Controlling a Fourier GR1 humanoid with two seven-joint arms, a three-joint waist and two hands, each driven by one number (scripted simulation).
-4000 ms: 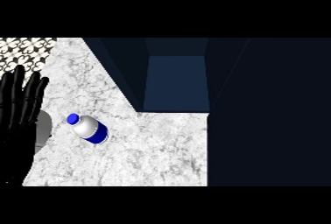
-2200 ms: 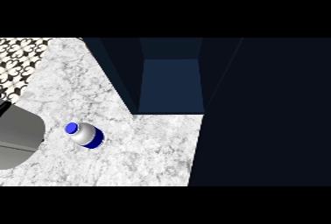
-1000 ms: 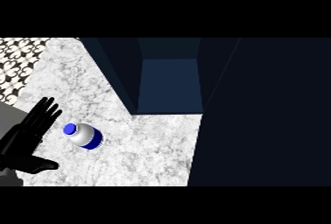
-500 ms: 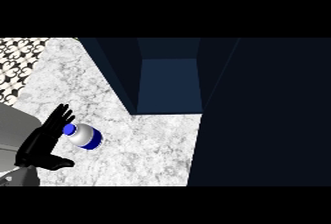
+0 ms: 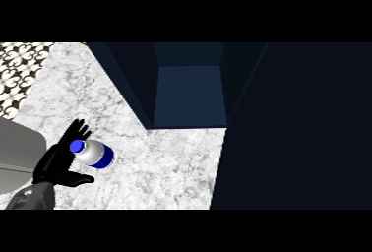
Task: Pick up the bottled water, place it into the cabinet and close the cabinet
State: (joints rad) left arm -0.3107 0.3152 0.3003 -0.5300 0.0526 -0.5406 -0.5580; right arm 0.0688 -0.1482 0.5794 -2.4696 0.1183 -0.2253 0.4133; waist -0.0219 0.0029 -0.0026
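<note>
The bottled water has a pale body, a blue cap and a blue band. It stands on the marble counter at the lower left, seen from above. My left hand is right against its left side, open. The straight fingers rise past the cap and the thumb sticks out below the bottle. None of them curl round it. The dark blue cabinet stands open beyond the bottle, its inside showing. My right hand shows nowhere.
A large dark panel fills the right side, reaching down to the counter's front. The cabinet's left wall slants toward the bottle. A grey shape lies at the left edge. Patterned tiles show at the top left.
My left hand moved right from the left edge until it reached the bottle's side. The bottle has stayed where it was.
</note>
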